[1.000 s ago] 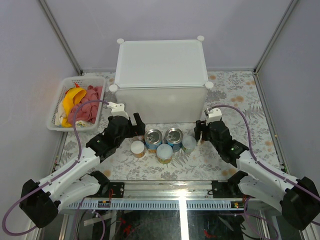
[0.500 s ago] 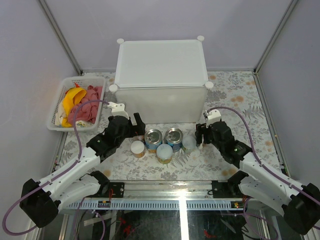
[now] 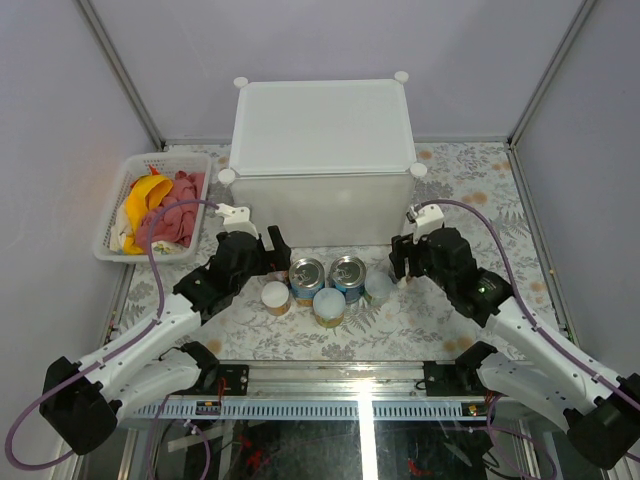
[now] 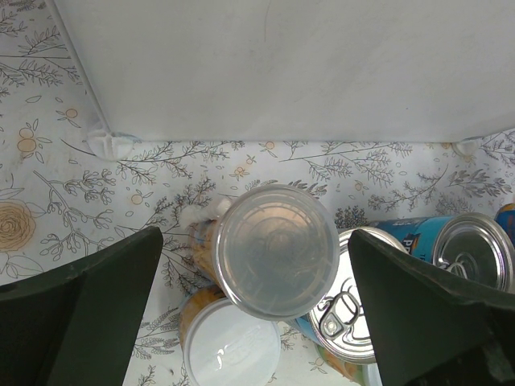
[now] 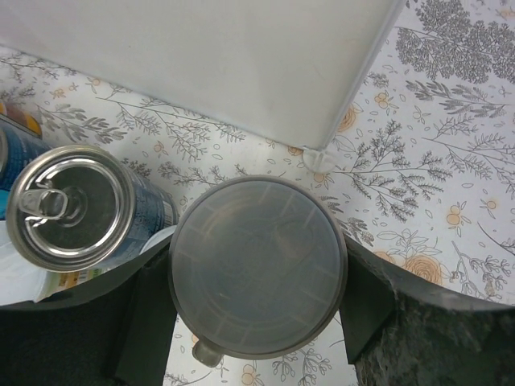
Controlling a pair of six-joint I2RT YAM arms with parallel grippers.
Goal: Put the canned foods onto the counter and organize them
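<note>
Okay, right claw [image 3: 401, 267], clamped on the pale-lidded canister [image 5: 256, 265] beside the bench [image 3: 322, 125], just tilted up, probably lifting; left claw [image 4: 256, 257] wide open, empty.

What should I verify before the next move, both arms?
1. Grip of right gripper on right canister: ok, fingers sit against both sides of its lid.
2. Is right canister lifted: cannot tell.
3. Clearance beside it: not ok, steel can stands very close; contact cannot be told.
4. State of left gripper: ok, open wide astride left canister, with gaps on both sides.
5. Room around left canister: not ok, white-lidded jar and second steel can crowd it.
6. Top of counter: ok, no cans on it.
</note>
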